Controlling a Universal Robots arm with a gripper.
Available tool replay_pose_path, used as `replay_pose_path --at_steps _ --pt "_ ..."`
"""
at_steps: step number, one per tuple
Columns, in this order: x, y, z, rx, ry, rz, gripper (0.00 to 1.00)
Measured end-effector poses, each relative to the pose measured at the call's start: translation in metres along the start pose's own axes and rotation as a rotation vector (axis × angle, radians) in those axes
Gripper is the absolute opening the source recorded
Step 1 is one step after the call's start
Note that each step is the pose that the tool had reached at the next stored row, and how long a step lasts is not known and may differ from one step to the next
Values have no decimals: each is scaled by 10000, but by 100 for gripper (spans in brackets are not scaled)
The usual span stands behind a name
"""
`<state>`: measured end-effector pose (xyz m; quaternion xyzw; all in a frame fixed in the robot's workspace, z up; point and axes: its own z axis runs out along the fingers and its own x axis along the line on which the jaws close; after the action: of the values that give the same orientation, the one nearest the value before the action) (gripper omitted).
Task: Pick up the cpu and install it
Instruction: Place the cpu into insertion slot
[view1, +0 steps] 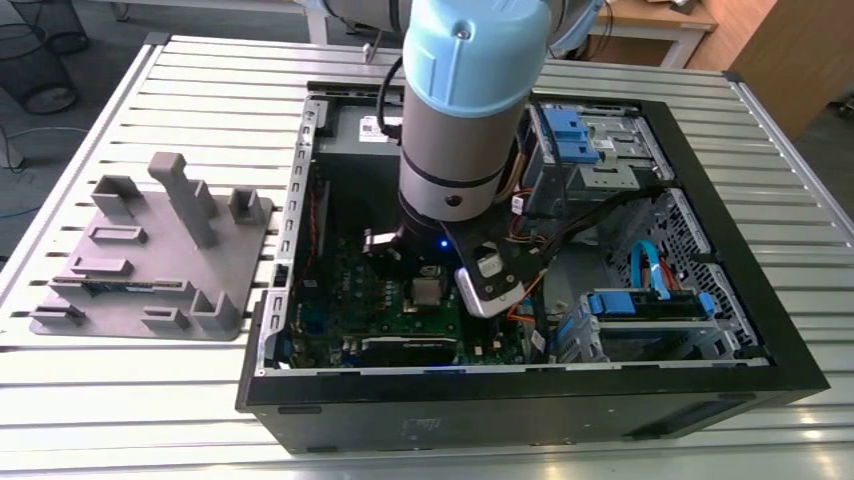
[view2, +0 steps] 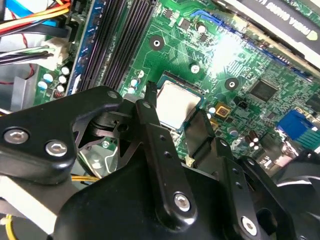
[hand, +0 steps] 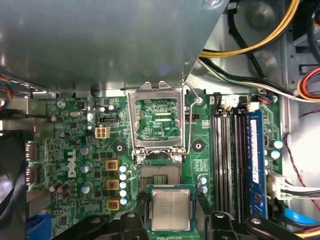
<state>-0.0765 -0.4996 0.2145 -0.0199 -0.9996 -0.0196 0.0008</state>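
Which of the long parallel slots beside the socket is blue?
The outermost slot, the one farthest from the socket frame. The slots lying between them are black.

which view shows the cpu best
The first wrist view: the cpu faces the camera squarely, silver top and green edge in plain sight, beside the open socket. In the second wrist view a gripper finger covers part of it. In the exterior view it is a small silver patch under the arm.
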Motion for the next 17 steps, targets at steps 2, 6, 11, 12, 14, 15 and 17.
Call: replay_pose_path --at_steps 2,6,11,12,14,15,17 --pt "6 1 28 0 0 1 47" --pt "33 23 59 0 0 1 47" --pt "40 27 131 -1 0 -1 47" --pt "41 27 146 -1 -1 0 47" --pt "43 31 167 -5 0 1 47" --pt "45 34 173 -15 0 2 47" --pt "46 37 180 -32 2 0 47"
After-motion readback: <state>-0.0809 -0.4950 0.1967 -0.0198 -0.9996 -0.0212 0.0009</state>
